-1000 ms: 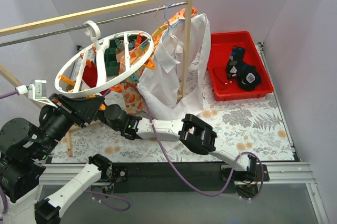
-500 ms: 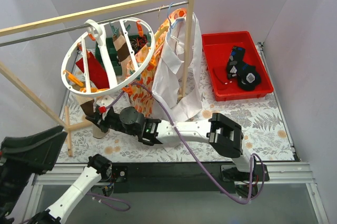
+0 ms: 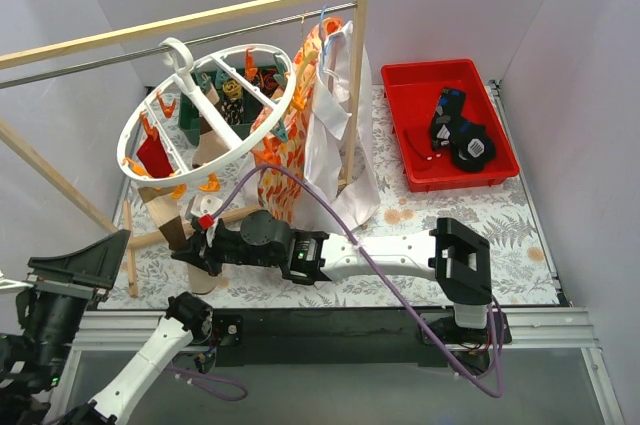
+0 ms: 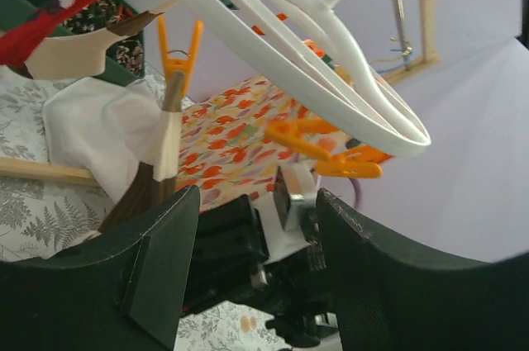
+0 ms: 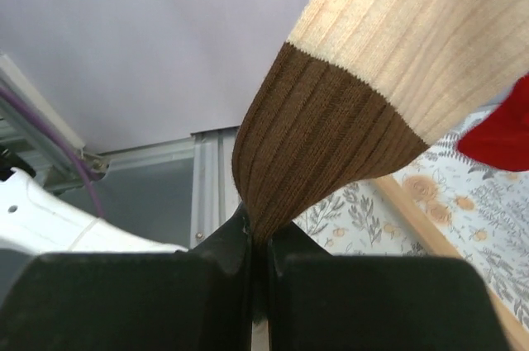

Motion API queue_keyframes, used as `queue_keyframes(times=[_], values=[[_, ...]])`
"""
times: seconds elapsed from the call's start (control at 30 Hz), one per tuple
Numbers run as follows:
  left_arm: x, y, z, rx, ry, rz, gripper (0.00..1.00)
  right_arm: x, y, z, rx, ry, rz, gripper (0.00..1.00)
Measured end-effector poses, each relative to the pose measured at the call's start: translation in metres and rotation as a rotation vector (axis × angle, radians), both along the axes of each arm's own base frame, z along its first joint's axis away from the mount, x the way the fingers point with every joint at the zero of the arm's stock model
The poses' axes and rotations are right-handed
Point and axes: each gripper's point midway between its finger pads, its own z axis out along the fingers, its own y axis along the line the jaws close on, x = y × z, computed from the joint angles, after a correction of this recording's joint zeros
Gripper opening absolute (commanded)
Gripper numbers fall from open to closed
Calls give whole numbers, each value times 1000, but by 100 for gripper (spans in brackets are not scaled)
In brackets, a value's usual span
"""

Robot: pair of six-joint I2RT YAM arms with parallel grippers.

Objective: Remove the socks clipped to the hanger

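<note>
Table (image 3: 480,220) in view, floral cloth over it.
Red tray (image 3: 428,182) sits far right; the wooden rack (image 3: 354,85) stands beside it.

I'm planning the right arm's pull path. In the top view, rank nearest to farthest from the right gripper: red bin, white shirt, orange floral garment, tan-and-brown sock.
1. tan-and-brown sock, held in the jaws of the right gripper.
2. orange floral garment, hanging behind, to the right.
3. white shirt, just past it.
4. red bin, far right.
</note>
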Motion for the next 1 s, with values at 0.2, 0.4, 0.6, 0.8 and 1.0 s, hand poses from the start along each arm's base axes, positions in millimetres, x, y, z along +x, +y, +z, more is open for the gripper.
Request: queue_keyframes(times=[0.2,0.4,0.6,0.8,1.0], values=[[26,6,-25,-37,56,105,57,-9,-16,4,-16,13,39,2],[43,12,-26,-51,42,187,54,-12,-27,12,-7,11,46,2],[64,5,-29,-23,34,210,57,-13,-34,11,-12,12,50,2],[86,-5,-24,1,56,221,58,-14,-43,9,-19,10,49,2],[101,-16,-29,29,79,212,46,-14,-45,15,-9,9,49,1]])
